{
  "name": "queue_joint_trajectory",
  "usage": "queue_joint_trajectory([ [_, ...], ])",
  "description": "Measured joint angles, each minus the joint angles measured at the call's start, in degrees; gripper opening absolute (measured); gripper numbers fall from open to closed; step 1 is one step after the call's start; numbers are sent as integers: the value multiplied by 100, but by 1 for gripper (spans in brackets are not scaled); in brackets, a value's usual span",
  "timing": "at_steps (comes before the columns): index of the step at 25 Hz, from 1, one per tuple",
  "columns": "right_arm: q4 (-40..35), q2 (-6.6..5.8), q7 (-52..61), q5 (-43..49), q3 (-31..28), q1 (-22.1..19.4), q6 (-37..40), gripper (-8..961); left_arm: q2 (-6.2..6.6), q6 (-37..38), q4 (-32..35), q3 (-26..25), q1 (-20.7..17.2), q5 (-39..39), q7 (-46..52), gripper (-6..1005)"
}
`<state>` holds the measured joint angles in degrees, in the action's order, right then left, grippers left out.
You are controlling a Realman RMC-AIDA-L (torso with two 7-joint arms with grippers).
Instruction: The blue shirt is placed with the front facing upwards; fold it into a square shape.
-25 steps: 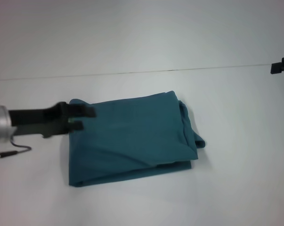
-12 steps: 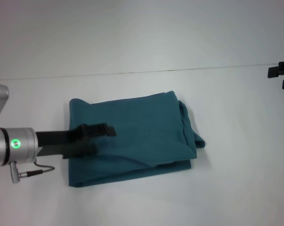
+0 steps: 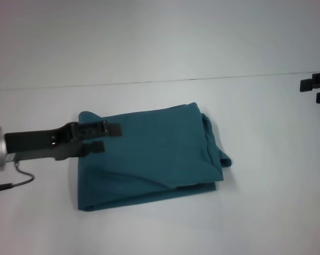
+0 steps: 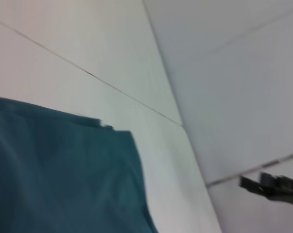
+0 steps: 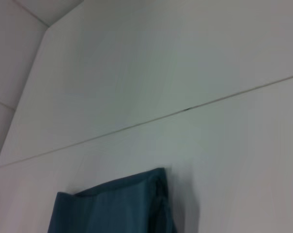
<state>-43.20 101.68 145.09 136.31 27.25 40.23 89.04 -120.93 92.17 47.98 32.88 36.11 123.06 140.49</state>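
Note:
The blue shirt lies folded into a rough rectangle on the white table, plain teal side up, with bunched folds along its right edge. No lettering or collar shows. My left gripper hovers over the shirt's left part, open, with nothing between its fingers. At the far right edge of the head view, well away from the cloth, my right gripper hangs open and empty. The left wrist view shows a corner of the shirt and the right gripper far off. Another shirt corner appears in the right wrist view.
The white table spreads on all sides of the shirt. A thin dark seam runs across it behind the shirt. A thin cable loops from my left wrist at the left edge.
My left gripper swung toward the near side over the shirt half a second ago, then came back up and left. The shirt has not moved. The right gripper drifted slightly leftward.

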Motion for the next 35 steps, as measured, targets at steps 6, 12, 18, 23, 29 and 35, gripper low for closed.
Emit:
queue_joint_trajectory([
  [6, 210, 152, -959, -324, 5, 70, 324, 763, 34, 599, 260, -79, -167, -53, -965, 922],
  [12, 132, 660, -2771, -1338, 27, -148, 522, 791, -252, 992, 763, -24, -548, -129, -2937, 922],
  [18, 91, 789, -2884, -1438, 53, -231, 425, 844, -231, 975, 861, -288, -654, -460, -2967, 923],
  [23, 83, 899, -3457, -1745, 69, -447, 482, 905, -168, 992, 698, -527, -673, -559, -2994, 922],
  [29, 81, 1045, -4135, -1736, 189, -616, 576, 943, -158, 1089, 648, -448, -692, -479, -3254, 922],
  [35, 134, 1295, -4741, -1728, 623, -899, 714, 941, -270, 1275, 470, -110, -902, -419, -4500, 921],
])
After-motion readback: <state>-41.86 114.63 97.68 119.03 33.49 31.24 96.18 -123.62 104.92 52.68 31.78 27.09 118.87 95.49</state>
